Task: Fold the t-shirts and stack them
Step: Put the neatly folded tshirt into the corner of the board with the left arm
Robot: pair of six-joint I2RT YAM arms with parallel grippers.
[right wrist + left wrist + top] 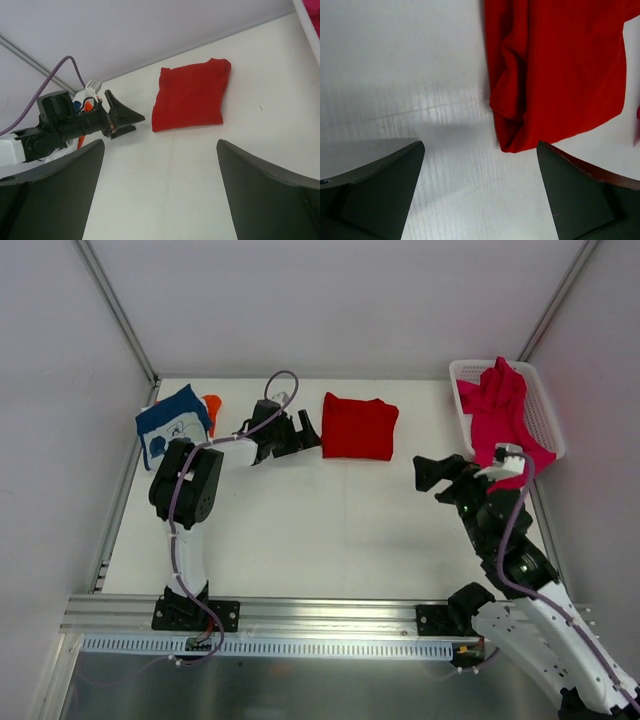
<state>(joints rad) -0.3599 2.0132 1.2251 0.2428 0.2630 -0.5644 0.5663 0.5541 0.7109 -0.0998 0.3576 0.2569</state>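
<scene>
We found the red t-shirt (360, 427) folded into a compact rectangle on the bench (320, 540). It lay in the upper middle of the top view, with its longer side running roughly left to right across the frame. The left end effector (298, 436) sat just beside the shirt's left edge and pointed toward it. This made the left arm clearly the nearer of the two. In the left wrist view the shirt filled the upper right of the frame. Its lower corner reached down toward the gap between the two fingers (380, 195), but we saw bare bench between cloth and fingers. The jaws were spread as wide as they go, and they held and touched nothing.

The right end effector (432, 476) hung to the lower right of the red shirt, well apart from it. It was likewise fully spread and empty. Behind it, at the upper right of the frame, the pink t-shirt (497, 410) lay crumpled in the white basket (548, 410) and spilled over the rim. At the upper left, the navy t-shirt (170, 422) lay with the orange t-shirt (212, 403) showing at its right edge.

We judged the red shirt ready for stacking. That move would fall to the left arm, which would approach from the shirt's left edge along its long axis.
</scene>
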